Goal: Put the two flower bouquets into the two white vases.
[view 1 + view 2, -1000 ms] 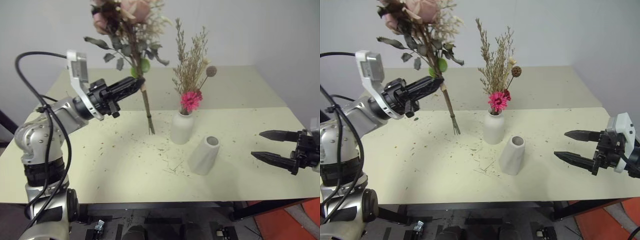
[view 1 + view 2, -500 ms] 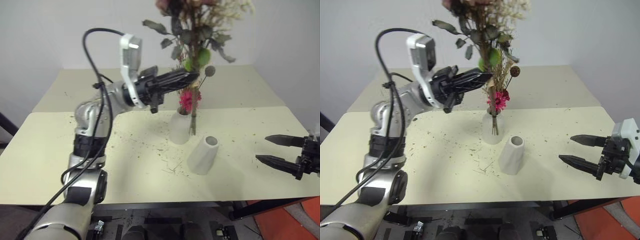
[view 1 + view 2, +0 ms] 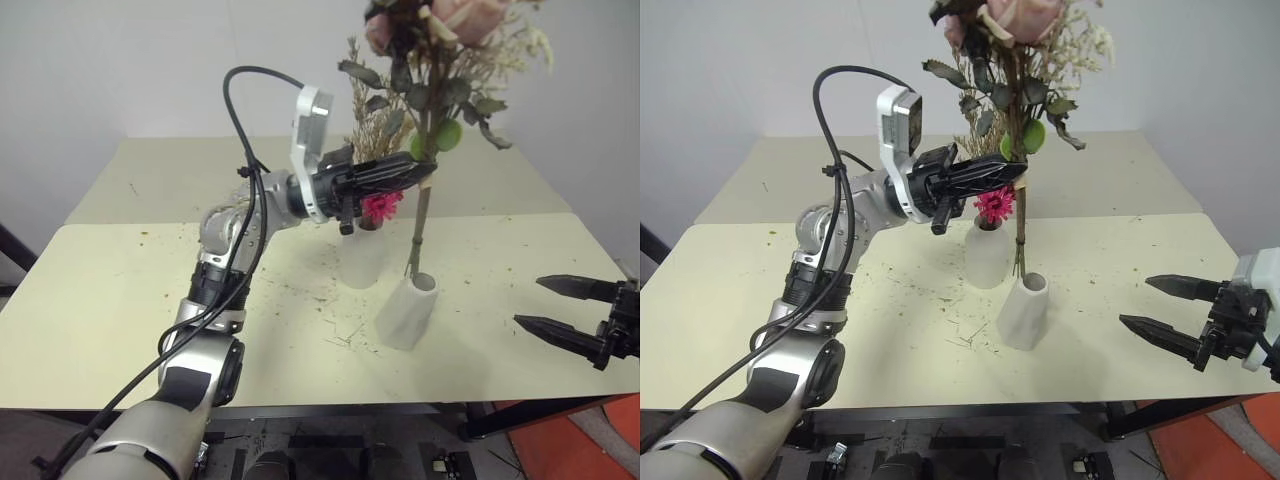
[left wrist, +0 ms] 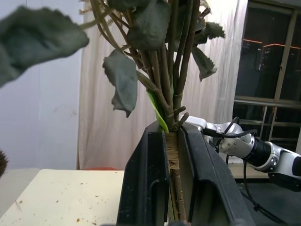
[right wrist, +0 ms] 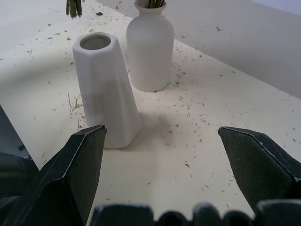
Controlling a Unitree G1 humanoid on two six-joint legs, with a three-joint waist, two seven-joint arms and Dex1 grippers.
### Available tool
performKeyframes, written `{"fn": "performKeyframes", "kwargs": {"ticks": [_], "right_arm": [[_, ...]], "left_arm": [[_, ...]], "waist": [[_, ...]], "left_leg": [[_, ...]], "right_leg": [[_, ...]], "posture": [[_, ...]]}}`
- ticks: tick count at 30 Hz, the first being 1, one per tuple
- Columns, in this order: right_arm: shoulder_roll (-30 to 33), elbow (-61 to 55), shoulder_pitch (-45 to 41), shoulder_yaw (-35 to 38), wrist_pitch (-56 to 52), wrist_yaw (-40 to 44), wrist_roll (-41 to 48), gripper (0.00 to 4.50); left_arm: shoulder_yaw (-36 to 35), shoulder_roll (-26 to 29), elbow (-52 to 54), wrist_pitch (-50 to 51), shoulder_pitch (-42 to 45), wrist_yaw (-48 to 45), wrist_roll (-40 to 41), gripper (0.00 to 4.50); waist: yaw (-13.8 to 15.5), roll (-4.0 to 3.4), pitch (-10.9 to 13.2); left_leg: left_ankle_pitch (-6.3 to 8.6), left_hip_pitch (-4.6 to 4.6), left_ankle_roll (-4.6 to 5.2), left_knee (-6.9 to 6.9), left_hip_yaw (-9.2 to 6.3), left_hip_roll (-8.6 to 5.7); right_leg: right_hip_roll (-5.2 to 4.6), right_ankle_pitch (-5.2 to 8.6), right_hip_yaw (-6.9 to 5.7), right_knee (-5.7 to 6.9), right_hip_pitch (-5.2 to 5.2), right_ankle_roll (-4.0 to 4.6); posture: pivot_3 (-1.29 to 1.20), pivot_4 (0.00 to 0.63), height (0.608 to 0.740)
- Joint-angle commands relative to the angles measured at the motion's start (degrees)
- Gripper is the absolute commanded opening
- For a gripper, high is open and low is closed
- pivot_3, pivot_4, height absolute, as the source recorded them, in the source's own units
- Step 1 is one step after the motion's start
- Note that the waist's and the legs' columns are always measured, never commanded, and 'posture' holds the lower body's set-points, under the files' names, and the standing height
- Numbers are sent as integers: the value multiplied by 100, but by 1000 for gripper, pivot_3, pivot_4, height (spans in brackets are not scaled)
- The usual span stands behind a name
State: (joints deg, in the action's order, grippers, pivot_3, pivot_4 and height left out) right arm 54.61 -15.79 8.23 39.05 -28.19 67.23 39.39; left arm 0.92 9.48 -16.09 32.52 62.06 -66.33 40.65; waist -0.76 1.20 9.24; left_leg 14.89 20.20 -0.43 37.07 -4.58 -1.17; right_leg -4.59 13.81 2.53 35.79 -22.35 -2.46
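I see the pale yellow table [image 3: 120, 300] spread across the scene, littered with dry plant crumbs. Above its middle my left gripper [image 3: 425, 170] reaches toward the right, its 2 fingers clamped tight on the bound stems of the rose bouquet [image 3: 425, 60]. The bouquet stands upright in the air, pink blooms and grey-green leaves high up, and its stem ends hang just above the mouth of the tapered vase [image 3: 405, 315]; from the right wrist view the stem tips [image 5: 73, 7] sit above and beyond that vase's open rim, not inside it. The tapered vase stands on the table near the middle, leaning slightly, with nothing in it. Just to its far left stands the rounded vase [image 3: 987, 258], which holds the dried-grass bouquet [image 3: 992, 200] with its 1 hot-pink flower. The 2 vases are close but apart. My right gripper [image 3: 1168, 310] hovers at the right edge of the table, well clear of the vases, fingers spread wide and holding nothing.
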Motion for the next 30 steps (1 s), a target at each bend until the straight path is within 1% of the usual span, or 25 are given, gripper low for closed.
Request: {"fn": "performKeyframes", "kwargs": {"ticks": [1,8,16,30], "right_arm": [[-35,-186,59,264,-26,-90,127,4500],[-80,-265,129,287,-8,-182,174,4500],[-119,-300,139,271,3,-211,187,4500],[-114,-276,117,240,23,-207,188,4500]], "left_arm": [[31,-107,-35,-183,188,-99,-92,106],[102,-237,-128,-293,172,-155,-290,106],[149,-437,-155,-501,66,-7,-544,106],[362,-371,-67,-607,-205,-118,-894,106]], "waist": [[-3,0,0],[-5,0,0],[-3,2,1],[0,3,2]], "left_leg": [[0,0,0,0,0,0],[1,0,2,0,0,0],[2,0,3,-1,0,0],[2,0,3,0,0,0]], "right_leg": [[0,0,0,0,1,-1],[1,1,2,1,1,-2],[1,2,1,-2,1,-3],[1,2,1,-1,2,-3]], "posture": [[0,150,740],[0,150,740],[0,150,740],[0,150,740]]}}
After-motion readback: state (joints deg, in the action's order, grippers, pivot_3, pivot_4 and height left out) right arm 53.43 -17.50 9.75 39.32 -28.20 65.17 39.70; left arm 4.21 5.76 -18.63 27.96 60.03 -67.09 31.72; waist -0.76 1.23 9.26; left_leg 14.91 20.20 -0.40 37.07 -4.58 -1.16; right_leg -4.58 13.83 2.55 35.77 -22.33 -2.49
